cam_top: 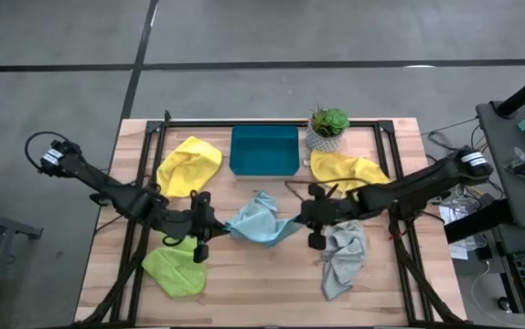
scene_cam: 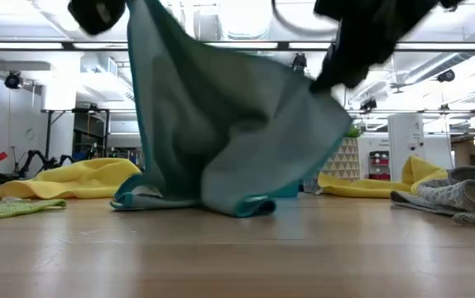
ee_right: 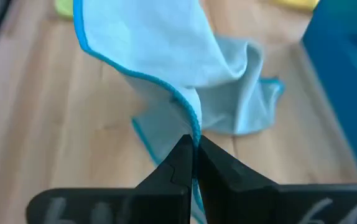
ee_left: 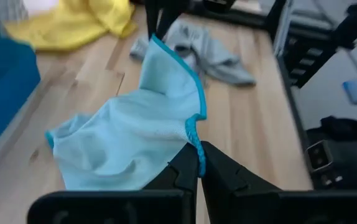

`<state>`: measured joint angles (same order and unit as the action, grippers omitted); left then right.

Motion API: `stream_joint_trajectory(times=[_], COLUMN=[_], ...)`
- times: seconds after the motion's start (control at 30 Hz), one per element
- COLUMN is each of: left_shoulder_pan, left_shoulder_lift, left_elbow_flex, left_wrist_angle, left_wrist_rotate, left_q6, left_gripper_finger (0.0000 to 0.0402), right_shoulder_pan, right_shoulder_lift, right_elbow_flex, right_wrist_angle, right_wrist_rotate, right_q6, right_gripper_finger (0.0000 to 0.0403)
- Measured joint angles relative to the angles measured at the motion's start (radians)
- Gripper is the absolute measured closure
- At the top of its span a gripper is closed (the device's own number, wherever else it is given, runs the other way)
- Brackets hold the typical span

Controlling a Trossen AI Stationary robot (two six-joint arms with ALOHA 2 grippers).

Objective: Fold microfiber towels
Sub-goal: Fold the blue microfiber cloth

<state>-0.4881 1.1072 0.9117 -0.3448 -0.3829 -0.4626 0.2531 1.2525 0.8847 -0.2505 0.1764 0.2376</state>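
Note:
A light blue towel point(cam_top: 262, 221) hangs between my two grippers at the table's middle, and its lower folds point(scene_cam: 236, 204) rest on the wood. My left gripper point(cam_top: 215, 222) is shut on the towel's left end. My right gripper point(cam_top: 301, 219) is shut on its right end. Lying crumpled and untouched are a yellow towel point(cam_top: 189, 164) at the far left, another yellow towel point(cam_top: 349, 169) at the far right, a lime green towel point(cam_top: 176, 270) at the near left and a grey towel point(cam_top: 343, 258) at the near right. My left gripper pinches the towel's darker hemmed edge point(ee_left: 196, 138) between its two fingertips point(ee_left: 185, 163), coming from the table's left and slanting down. The cloth sags away from the pinch, slack, down to the table. My right gripper pinches the hemmed edge point(ee_right: 193, 124) between its fingertips point(ee_right: 180, 152), slanting down from the table's right. The held end is raised, and the cloth below it falls in loose folds to the table.
A teal tray point(cam_top: 264, 151) stands at the far middle, with a small potted plant point(cam_top: 328, 128) to its right. A black frame rail point(cam_top: 144, 183) runs along the table's sides. Bare wood shows near the front edge, between the green and grey towels.

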Motion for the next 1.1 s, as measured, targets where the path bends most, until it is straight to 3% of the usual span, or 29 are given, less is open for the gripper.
stream_joint_trajectory(times=[0.27,0.47,0.63,0.87,1.1], left_shoulder_pan=[0.002,0.005,0.046,0.192,0.315], left_shoulder_lift=[-0.071,-0.138,-0.207,-0.273,-0.296], left_elbow_flex=[0.127,0.228,0.266,0.291,0.338], left_wrist_angle=[-0.036,-0.263,-0.302,-0.301,-0.301], left_wrist_rotate=[-0.01,-0.062,-0.11,-0.116,-0.045], left_q6=[0.16,0.165,0.222,0.296,0.42], left_gripper_finger=[0.0402,0.0402,0.0401,0.0402,0.0402], right_shoulder_pan=[0.0,-0.002,-0.028,-0.103,-0.192], right_shoulder_lift=[-0.09,-0.087,-0.084,-0.084,-0.085], right_elbow_flex=[0.247,0.413,0.519,0.635,0.72], right_wrist_angle=[-0.323,-0.502,-0.56,-0.613,-0.614], right_wrist_rotate=[-0.001,0.01,0.063,0.172,0.175], right_q6=[-0.027,-0.109,-0.18,-0.296,-0.416], right_gripper_finger=[0.0394,0.0394,0.0394,0.0394,0.0394])
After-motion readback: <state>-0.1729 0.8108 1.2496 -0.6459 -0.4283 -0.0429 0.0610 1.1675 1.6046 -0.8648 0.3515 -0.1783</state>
